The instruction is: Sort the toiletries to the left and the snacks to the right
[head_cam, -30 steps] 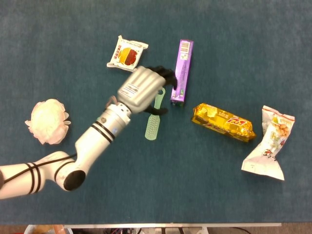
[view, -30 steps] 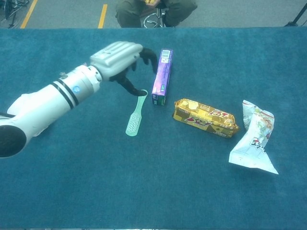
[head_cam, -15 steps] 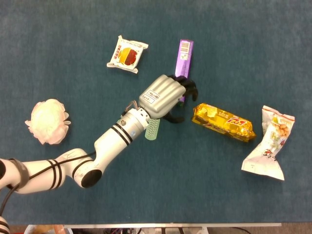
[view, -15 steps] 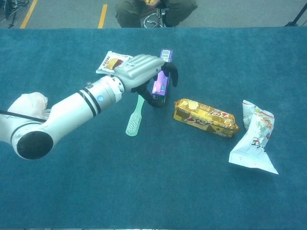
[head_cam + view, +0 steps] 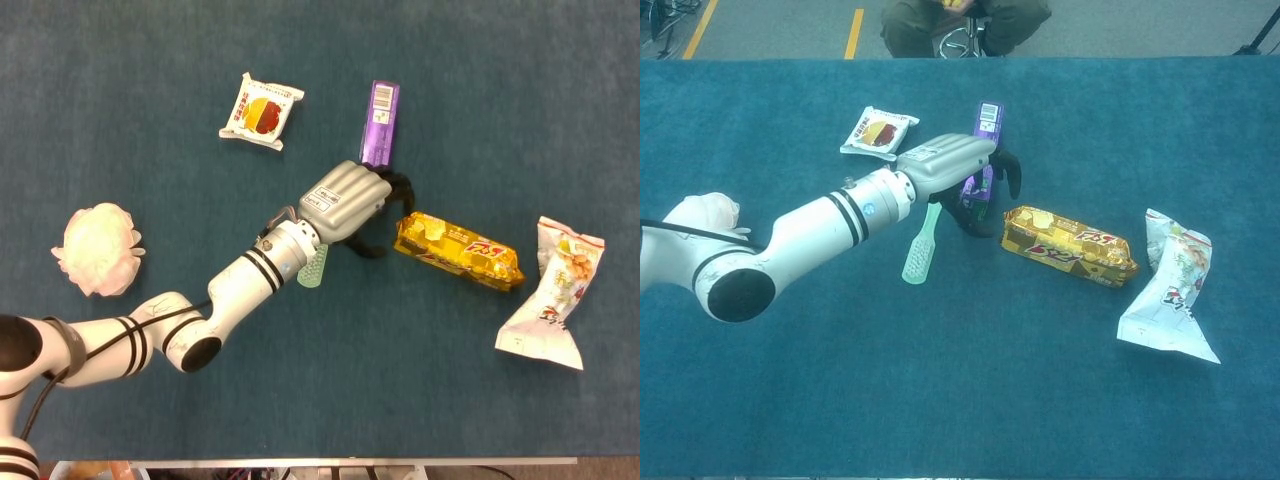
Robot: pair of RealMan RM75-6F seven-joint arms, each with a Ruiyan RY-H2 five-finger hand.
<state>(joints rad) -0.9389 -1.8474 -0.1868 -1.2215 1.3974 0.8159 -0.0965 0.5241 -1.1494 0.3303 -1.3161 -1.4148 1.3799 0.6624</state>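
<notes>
Purple toothpaste box point(image 5: 378, 128) lies tilted at centre, its near end under the left hand point(image 5: 348, 200), whose dark fingers curl down around it. A gold snack pack point(image 5: 458, 251) sits just right.

From the chest, the left hand point(image 5: 958, 170) straddles the box point(image 5: 984, 140); whether it grips is unclear. A green toothbrush point(image 5: 920, 246) lies beneath the wrist.

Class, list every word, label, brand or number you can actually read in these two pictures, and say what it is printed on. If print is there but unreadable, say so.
None can be read with certainty.
Purple box: a white label, too small.
Gold snack pack: red lettering, blurred.
White snack bag: red print, unreadable.
Small square packet: picture and print, too small.
Left hand: a small label, illegible.
</notes>
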